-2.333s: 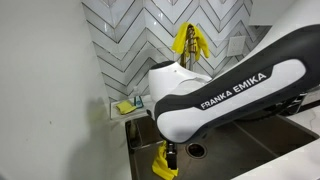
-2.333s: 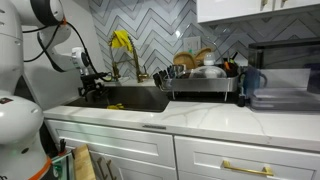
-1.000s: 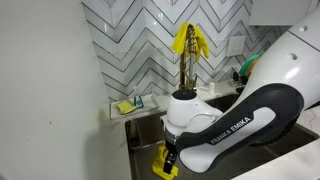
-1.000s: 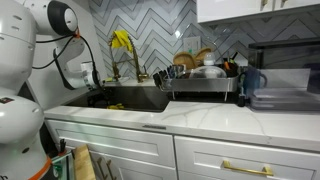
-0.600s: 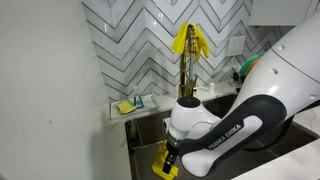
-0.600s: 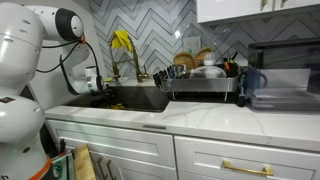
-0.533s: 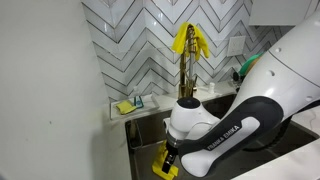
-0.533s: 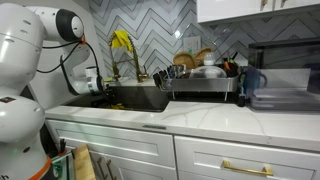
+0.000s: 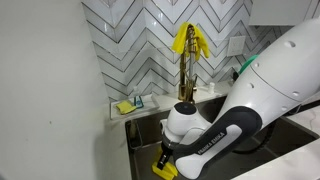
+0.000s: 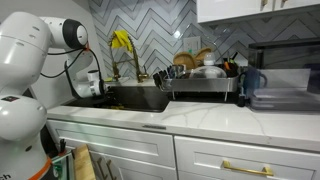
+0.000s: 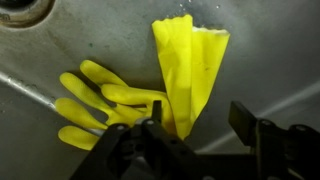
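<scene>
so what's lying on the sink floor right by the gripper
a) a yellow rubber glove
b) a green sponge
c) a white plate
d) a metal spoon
a: the wrist view shows a yellow rubber glove lying flat on the sink floor, its fingers splayed to one side, just ahead of the gripper.
</scene>
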Action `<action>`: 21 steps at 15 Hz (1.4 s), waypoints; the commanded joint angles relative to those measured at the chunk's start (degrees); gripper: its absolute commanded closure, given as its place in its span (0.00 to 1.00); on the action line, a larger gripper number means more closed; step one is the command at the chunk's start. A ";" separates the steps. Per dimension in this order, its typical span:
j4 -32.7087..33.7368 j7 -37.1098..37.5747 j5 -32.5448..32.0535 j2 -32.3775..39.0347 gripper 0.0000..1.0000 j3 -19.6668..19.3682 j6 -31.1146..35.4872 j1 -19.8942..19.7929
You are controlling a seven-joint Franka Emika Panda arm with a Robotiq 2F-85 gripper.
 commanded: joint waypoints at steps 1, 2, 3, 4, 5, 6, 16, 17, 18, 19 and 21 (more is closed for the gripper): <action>1.77 1.85 -0.02 1.92 0.60 -2.24 1.53 2.37; 1.94 1.99 0.08 2.12 0.67 -2.43 1.79 2.52; 1.95 2.17 0.10 2.15 0.76 -2.78 1.96 2.75; 2.00 2.21 0.19 2.26 0.83 -2.85 2.23 2.75; 2.10 2.30 0.25 2.38 0.91 -3.00 2.42 2.86; 2.20 2.44 0.25 2.48 0.98 -3.21 2.49 3.03; -1.29 5.72 -0.43 -3.56 1.00 -6.86 1.47 5.91; -1.81 6.30 -0.45 -4.65 1.00 -7.36 1.17 6.45; -2.26 6.84 -0.34 -5.72 1.00 -7.66 0.84 6.86; -2.65 7.31 -0.31 -6.61 1.00 -7.92 0.74 7.24; -3.52 7.55 -0.03 -8.41 1.00 -7.55 -0.62 7.36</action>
